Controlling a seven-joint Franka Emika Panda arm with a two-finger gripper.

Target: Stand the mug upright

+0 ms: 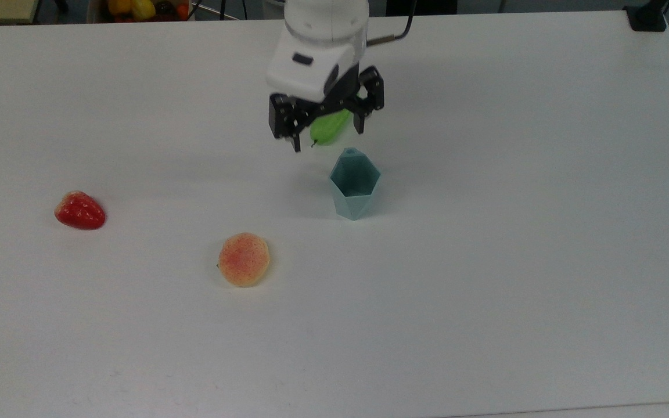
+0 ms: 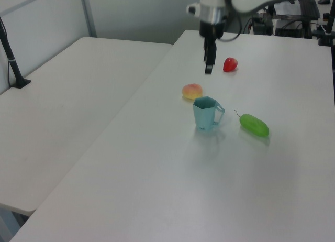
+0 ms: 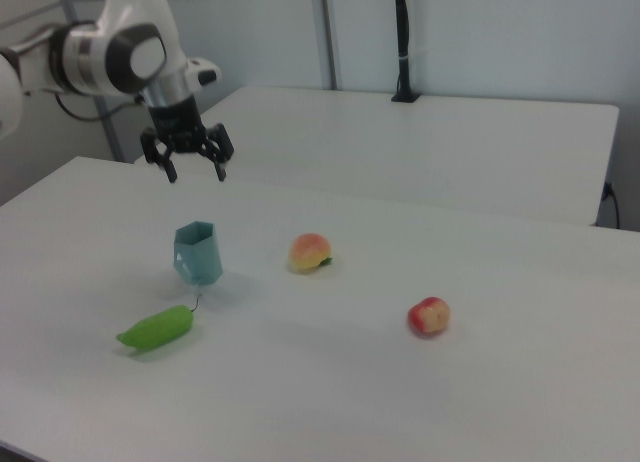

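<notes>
Mug (image 1: 355,186) upright on the white table (image 1: 514,232), mouth open upward and narrower base down, its small loop handle pointing toward the left view's right. Going left to right across the top view: a red strawberry (image 1: 80,210) lies far to the top view's left, a peach (image 1: 244,259) sits nearer the middle and nearer the camera, then comes the mug, with a green pepper-like fruit (image 1: 328,128) just beyond it, partly hidden under the arm. In the right view the order runs green fruit (image 3: 157,328), mug (image 3: 198,252), peach (image 3: 310,252), strawberry (image 3: 429,316). The arm reaches in from the far edge of the top view, its wrist pointing straight down, and the gripper (image 1: 327,129) hangs in the air above the table, beyond the mug and well clear of its rim. Its two black fingers (image 1: 284,122) are spread wide apart and hold nothing. In the left view the gripper (image 2: 209,58) hangs above and behind the mug (image 2: 206,113), in front of the strawberry (image 2: 230,64).
</notes>
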